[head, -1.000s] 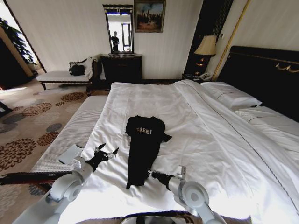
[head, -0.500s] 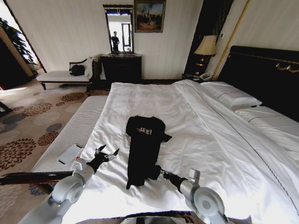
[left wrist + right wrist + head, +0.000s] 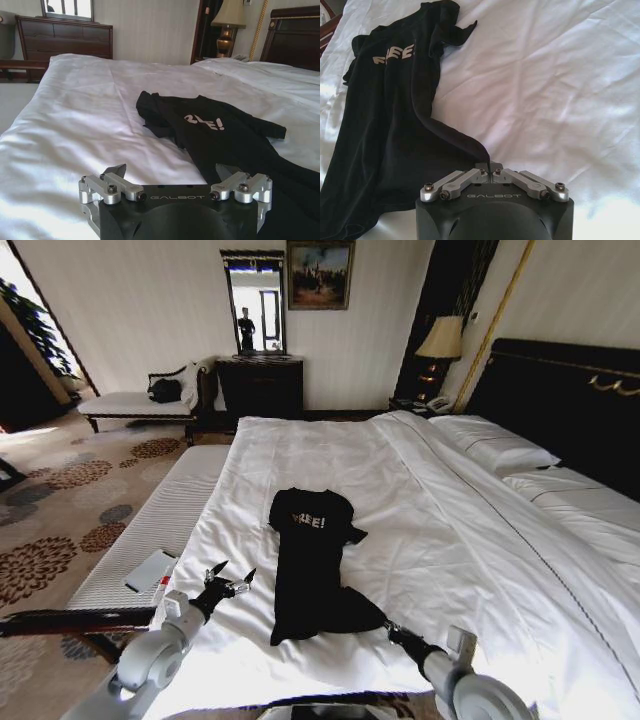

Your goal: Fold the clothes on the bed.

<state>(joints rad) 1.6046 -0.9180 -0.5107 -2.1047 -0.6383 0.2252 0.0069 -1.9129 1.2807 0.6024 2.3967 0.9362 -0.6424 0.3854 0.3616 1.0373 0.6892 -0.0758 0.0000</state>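
On the white bed (image 3: 470, 540), the clothes (image 3: 308, 570) are laid out as one long black garment, collar end toward the dresser (image 3: 560, 400), hem end toward the robot. The hem's right corner is pinched tight in the right gripper (image 3: 489, 172), jaws closed on it, and a tongue of fabric is drawn out sideways from the garment. The left gripper (image 3: 174, 176) is held just off the garment's left edge, jaws spread wide, nothing in them, so the right arm is judged closer. Fabric looks soft and floppy, sheets smooth, slightly glossy.
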